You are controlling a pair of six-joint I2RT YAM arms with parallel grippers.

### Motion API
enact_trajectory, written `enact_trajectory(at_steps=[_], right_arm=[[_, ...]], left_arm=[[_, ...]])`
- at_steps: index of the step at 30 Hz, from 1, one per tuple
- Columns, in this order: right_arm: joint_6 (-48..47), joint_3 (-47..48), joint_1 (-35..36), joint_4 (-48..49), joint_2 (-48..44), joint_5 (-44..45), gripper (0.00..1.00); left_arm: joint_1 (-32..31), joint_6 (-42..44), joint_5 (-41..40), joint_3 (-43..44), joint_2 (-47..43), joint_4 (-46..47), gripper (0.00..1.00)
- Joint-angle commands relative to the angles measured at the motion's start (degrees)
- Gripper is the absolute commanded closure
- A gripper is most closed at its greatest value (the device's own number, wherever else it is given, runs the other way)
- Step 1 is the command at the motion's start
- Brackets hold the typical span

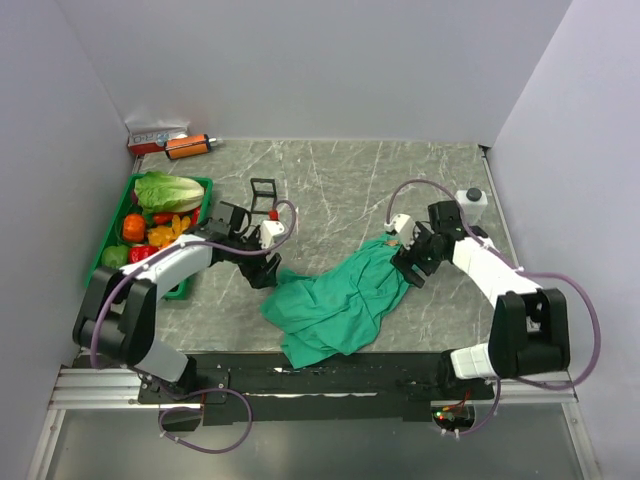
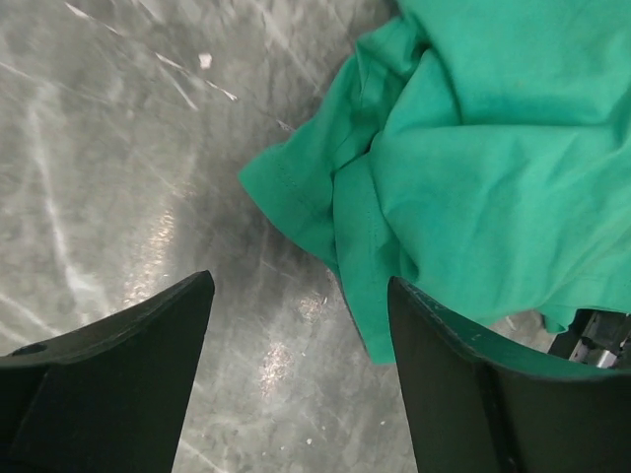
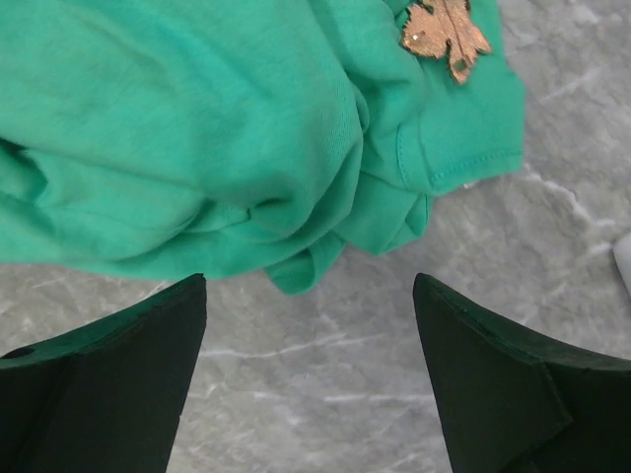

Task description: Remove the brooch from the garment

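1. The garment (image 1: 345, 300) lies crumpled on the table (image 1: 340, 180) between the two arms; its near end trails toward the arm bases and its far end bunches up beside the right arm.
2. The brooch (image 3: 444, 34) sits on the garment's far right corner, just inside a stitched hem; in the top view it shows as a small orange speck (image 1: 389, 241); how it is fastened cannot be told.
3. The right hand (image 3: 306, 384) is released, its fingers (image 3: 99, 394) spread wide with nothing between them; it hovers over bare table just beside the folded edge, with the brooch ahead of the fingertips; this arm is nearest the brooch, so it is judged to be the picking arm.
4. The left hand (image 2: 301, 384) is likewise released and holds nothing; it is aimed at the garment's opposite end, where a sleeve hem juts out; one finger overlaps the cloth edge, though contact cannot be confirmed; this position suggests a restraining role, anchoring the fabric so it does not lift with the brooch.
5. Removal is not yet begun; the next move calls for a short advance of the right hand and a narrow pinch on the brooch alone.
6. Risk: soft folds may enter the pinch with the brooch; the brooch is small and easily missed.
7. The green basket (image 1: 112, 222) of vegetables stands well apart.
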Motion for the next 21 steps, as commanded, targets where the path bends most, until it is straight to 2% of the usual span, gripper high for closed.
enact_trajectory(at_steps=[1,6,8,14,18,19,20,21], right_arm=[[-1.3,3.7,-0.4,3.3,4.7,-2.4,0.14],[0.9,11.9,0.2,1.0,13.4,-3.8,0.45],[2.6,15.4,0.2,-0.2,15.4,-4.9,0.5],[4.0,16.4,1.0,-1.4,15.5,-5.6,0.56],[4.9,15.9,1.6,-1.5,15.6,-5.8,0.61],[5.4,16.1,1.7,-1.5,15.8,-6.0,0.64],[5.6,16.6,1.8,-1.5,16.1,-6.1,0.7],[5.9,17.1,1.8,-1.5,16.3,-6.2,0.76]], left_arm=[[-0.7,3.0,2.0,0.6,4.1,0.5,0.25],[-1.1,3.9,1.8,1.9,9.1,1.9,0.31],[-1.2,3.5,2.0,2.9,10.9,3.0,0.36],[-2.9,0.8,2.7,8.2,17.4,4.4,0.47],[-4.1,4.3,4.3,12.3,20.9,-0.6,0.72],[-4.1,6.0,5.2,12.8,21.0,-1.8,0.9],[-4.1,6.9,5.9,13.3,21.0,-3.3,0.98],[-4.1,7.1,6.0,14.8,20.7,-5.5,0.99]])
